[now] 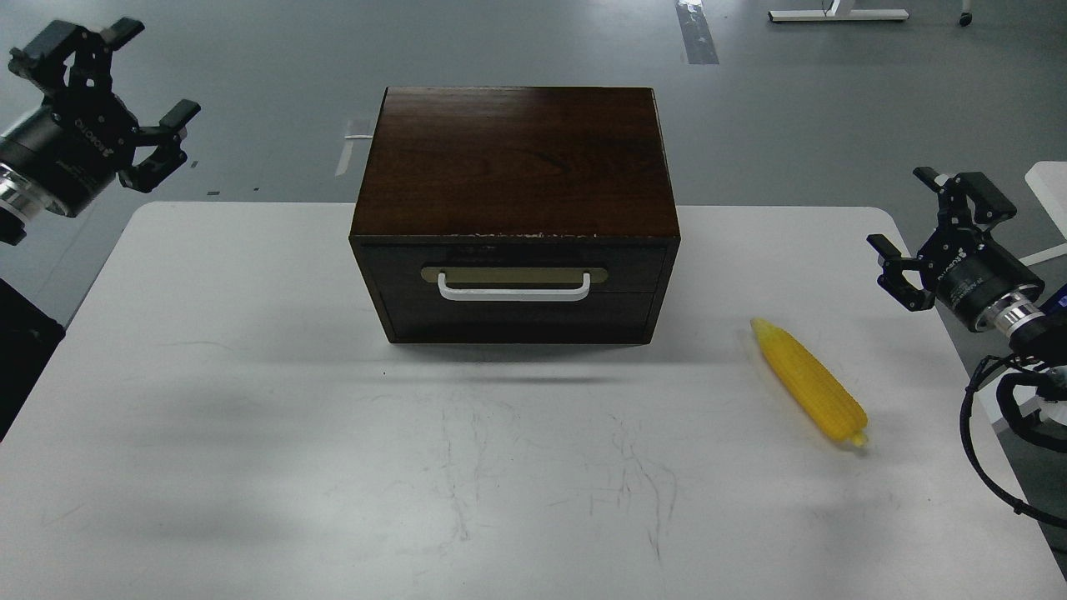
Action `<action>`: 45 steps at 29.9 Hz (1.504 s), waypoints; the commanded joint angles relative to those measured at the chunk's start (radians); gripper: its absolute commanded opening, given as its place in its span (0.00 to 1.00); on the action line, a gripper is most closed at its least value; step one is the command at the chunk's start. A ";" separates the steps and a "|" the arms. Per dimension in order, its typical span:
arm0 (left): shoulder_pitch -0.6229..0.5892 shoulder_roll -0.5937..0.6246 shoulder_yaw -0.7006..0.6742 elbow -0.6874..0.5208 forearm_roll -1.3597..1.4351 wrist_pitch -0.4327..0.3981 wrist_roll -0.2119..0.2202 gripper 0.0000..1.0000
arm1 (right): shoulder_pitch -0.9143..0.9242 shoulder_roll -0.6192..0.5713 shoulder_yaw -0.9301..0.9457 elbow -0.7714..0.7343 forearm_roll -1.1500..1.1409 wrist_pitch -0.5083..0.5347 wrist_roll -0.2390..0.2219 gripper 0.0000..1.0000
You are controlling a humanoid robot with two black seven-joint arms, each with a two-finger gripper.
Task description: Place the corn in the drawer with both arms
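The yellow corn [809, 384] lies on the white table [250, 417], right of the dark brown wooden box [513, 167], its tapered tip pointing toward the box. The drawer [513, 268] is closed, with its brass plate and white bar handle [514, 289] facing me. My left gripper [112, 71] is open and empty, raised high at the far left beyond the table's back edge. My right gripper [929, 218] is open and empty, near the table's right edge, up and to the right of the corn.
The box stands at the back middle of the table. Grey floor lies behind, with tape marks [696, 33] and a white furniture base [836, 14]. A white object [1052, 187] sits off the right edge. Cables [988, 450] hang from my right arm.
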 commanded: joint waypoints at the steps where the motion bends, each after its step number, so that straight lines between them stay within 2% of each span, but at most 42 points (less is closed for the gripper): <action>1: -0.107 0.039 0.002 -0.166 0.251 0.000 -0.057 0.98 | -0.002 0.011 0.001 0.006 0.000 0.000 0.000 1.00; 3: -0.127 0.039 0.002 -0.223 0.325 0.000 -0.060 0.98 | -0.001 0.020 0.001 0.007 0.000 0.000 0.000 1.00; 7: -0.199 0.027 0.011 -0.428 0.632 0.000 -0.060 0.98 | -0.001 0.031 0.001 0.009 0.000 0.000 0.000 1.00; 11: -0.238 0.011 0.023 -0.540 0.861 0.000 -0.060 0.98 | -0.001 0.032 0.001 0.009 0.000 0.000 0.000 1.00; 14: -0.293 -0.079 0.084 -0.585 1.079 0.000 -0.060 0.98 | 0.001 0.048 0.001 0.009 0.000 0.000 0.000 1.00; 17: -0.366 -0.124 0.196 -0.590 1.217 0.000 -0.060 0.98 | 0.003 0.051 0.001 0.009 0.000 0.000 0.000 1.00; 21: -0.543 -0.220 0.441 -0.579 1.386 0.000 -0.060 0.98 | 0.003 0.051 0.001 0.007 0.000 0.000 0.000 1.00; 27: -0.641 -0.341 0.650 -0.518 1.570 0.000 -0.060 0.98 | 0.001 0.052 0.001 0.007 0.000 0.000 0.000 1.00; 33: -0.653 -0.407 0.736 -0.419 1.640 0.000 -0.060 0.98 | -0.005 0.049 0.001 0.007 0.000 0.000 0.000 1.00; 45: -0.653 -0.432 0.799 -0.343 1.724 0.000 -0.060 0.98 | -0.013 0.048 0.001 0.006 0.000 0.000 0.000 1.00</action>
